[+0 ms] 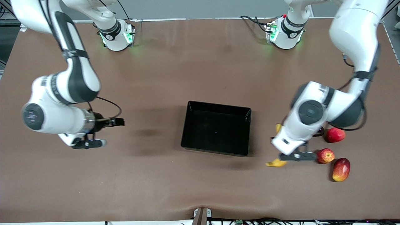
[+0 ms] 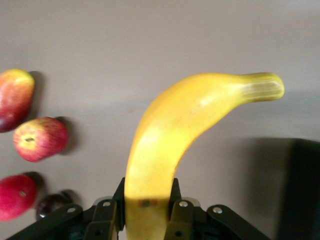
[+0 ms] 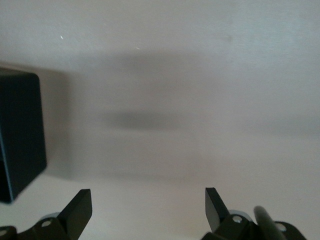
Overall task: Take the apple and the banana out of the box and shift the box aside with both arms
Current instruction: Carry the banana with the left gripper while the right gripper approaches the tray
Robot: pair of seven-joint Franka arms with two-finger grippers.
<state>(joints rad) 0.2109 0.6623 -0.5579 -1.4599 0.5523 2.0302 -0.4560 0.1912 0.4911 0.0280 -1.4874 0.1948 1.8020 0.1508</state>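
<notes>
My left gripper point(image 1: 295, 155) is shut on the yellow banana point(image 1: 276, 162) and holds it over the table between the black tray point(image 1: 187, 122) and the other fruit. In the left wrist view the banana point(image 2: 185, 130) stands out from between the fingers of my left gripper point(image 2: 147, 212). The small red apple point(image 1: 325, 155) lies on the table beside that gripper, and it also shows in the left wrist view point(image 2: 40, 139). My right gripper point(image 1: 92, 143) is open and empty over bare table toward the right arm's end. Its fingers point(image 3: 80, 207) are wide apart around my right gripper's middle point(image 3: 148, 207).
A red-and-yellow mango point(image 1: 341, 169) lies nearer the front camera than the apple. A plain red fruit point(image 1: 335, 135) and a dark plum point(image 2: 52, 204) lie farther from it. The tray's corner point(image 3: 20, 135) shows in the right wrist view.
</notes>
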